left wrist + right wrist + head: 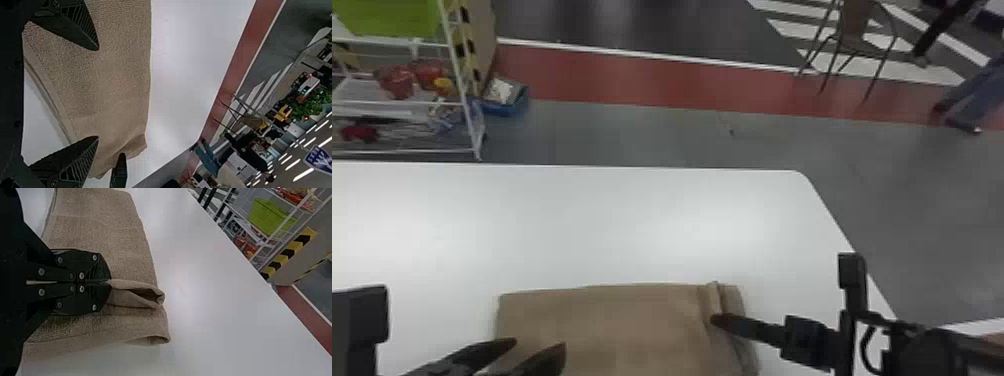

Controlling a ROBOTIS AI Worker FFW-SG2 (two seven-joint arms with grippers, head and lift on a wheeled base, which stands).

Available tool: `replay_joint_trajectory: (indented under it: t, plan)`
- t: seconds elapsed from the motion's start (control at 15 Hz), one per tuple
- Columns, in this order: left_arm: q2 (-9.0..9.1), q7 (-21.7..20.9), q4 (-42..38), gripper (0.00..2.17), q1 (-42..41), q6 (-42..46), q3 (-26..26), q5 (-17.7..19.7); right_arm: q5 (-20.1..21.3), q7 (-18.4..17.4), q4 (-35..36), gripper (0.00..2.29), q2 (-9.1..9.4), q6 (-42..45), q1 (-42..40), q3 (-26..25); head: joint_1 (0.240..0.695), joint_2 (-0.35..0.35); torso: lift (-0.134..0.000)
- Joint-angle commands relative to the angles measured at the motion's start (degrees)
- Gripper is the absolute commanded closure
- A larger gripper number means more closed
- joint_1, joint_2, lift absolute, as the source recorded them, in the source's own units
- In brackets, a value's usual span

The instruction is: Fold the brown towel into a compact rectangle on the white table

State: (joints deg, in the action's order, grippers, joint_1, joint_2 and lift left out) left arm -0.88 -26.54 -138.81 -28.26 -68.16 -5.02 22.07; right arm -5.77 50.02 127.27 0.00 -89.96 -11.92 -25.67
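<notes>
Left arm (361, 317), at lower left in the head view: left claw (540, 344) directed obliquely forward, its two black fingers spread apart. Right arm (927, 350), entering from the right: right claw (714, 319) directed inward, fingers drawn together.

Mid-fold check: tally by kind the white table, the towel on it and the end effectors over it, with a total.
White smooth-topped table: 1
Brown folded cloth towel: 1
Black two-fingered end effectors: 2 (left end effector, right end effector)
Total: 4
</notes>
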Motion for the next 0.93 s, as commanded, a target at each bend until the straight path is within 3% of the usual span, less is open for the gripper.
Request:
replay_joint_trajectory:
  t: [0.0,0.27,0.53,0.87]
  plan:
    - [0.0,0.0,-0.1,0.09,0.0,0.0,0.0,0.0,-0.6,0.4,0.3,1.31,0.05,-0.1,-0.6,-0.3,0.695,-0.244,-0.122]
    - [0.0,-1.4,-0.4,0.09,-0.3,-2.1,-0.3,1.1,-4.9,1.2,3.3,1.33,0.05,-0.1,-0.7,-1.2,0.695,-0.236,-0.122]
    - [0.09,-2.8,-1.6,0.09,-1.9,-1.9,-2.6,2.6,-5.7,0.4,3.8,1.33,0.05,-0.1,-0.6,-0.9,0.695,-0.238,-0.122]
    - [0.44,-1.9,-0.7,0.09,-1.4,-1.2,-3.2,2.1,-16.1,0.5,6.1,1.33,0.05,-0.1,-0.8,-5.4,0.695,-0.198,-0.122]
